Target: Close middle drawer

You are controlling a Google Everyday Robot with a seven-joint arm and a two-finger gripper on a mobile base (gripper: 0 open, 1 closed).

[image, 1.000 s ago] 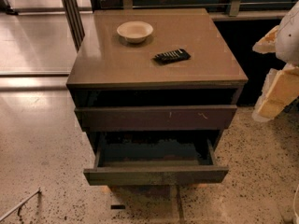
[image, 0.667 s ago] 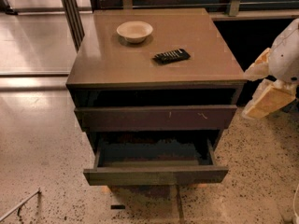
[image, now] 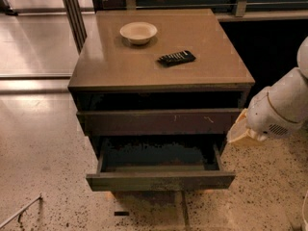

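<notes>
The middle drawer (image: 161,179) is pulled out from the brown cabinet (image: 163,66). It has a plain dark brown front and a dark bluish-black inside (image: 159,153). Above it sits the taller front with small pale scratches (image: 159,121), nearly flush with the cabinet. My gripper (image: 239,132) is a pale shape at the end of the white arm (image: 281,107). It hangs beside the cabinet's right side, level with the scratched front and just above the open drawer's right end. It holds nothing that I can see.
A cream bowl (image: 138,32) and a black remote (image: 176,57) lie on the cabinet top. Speckled floor (image: 43,167) lies left and in front. A metal post (image: 72,13) stands at the back left, a dark shelf unit (image: 274,37) behind right.
My arm has moved left and down, from the frame's right edge to the cabinet's right side. The drawers, bowl and remote have not moved.
</notes>
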